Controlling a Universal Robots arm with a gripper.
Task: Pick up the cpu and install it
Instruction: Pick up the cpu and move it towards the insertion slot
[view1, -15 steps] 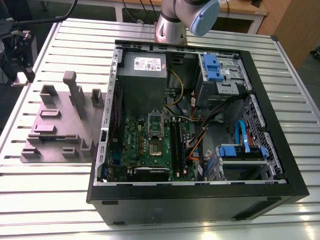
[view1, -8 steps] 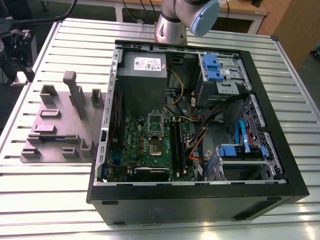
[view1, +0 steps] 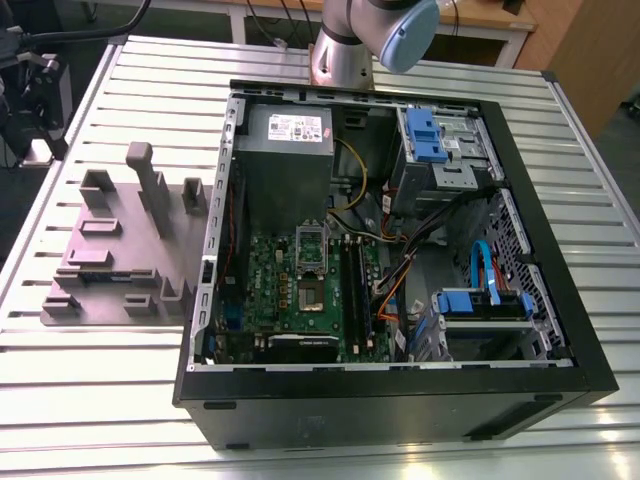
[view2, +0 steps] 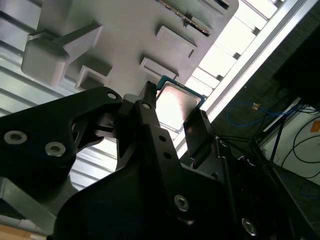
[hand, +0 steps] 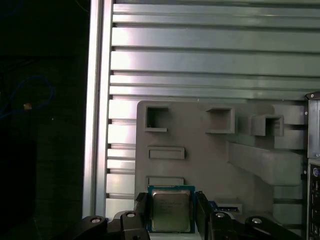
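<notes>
**Cpu in the gripper, socket yet to be filled**

The slatted metal table (view1: 100, 400) carries an open computer case (view1: 400, 405), lying on its side with its inside facing up. Just beside the case, on the exterior view's left, a grey holder plate (view1: 100, 250) with raised blocks and pockets rests on the table.

Inside the case a large grey box with a white label (view1: 285, 160) sits at the far end. The green circuit board (view1: 265, 275) lies below it, nearer the case's front wall. The dark, metal-framed socket (view1: 312, 296) is in the middle of that board. It looks open and bare, so the install part remains.

In the first wrist view the gripper (hand: 171, 201) has a finger pressed against each side of the cpu (hand: 171, 210), pinching it. The holder plate lies well behind the chip, so the pick-up looks done, with the cpu held clear above the plate and outside the case.

On the way to the socket stands the case's side wall; the upright memory slots (view1: 352, 285) and a tangle of orange and black cables (view1: 400, 275) are beyond the socket.
</notes>
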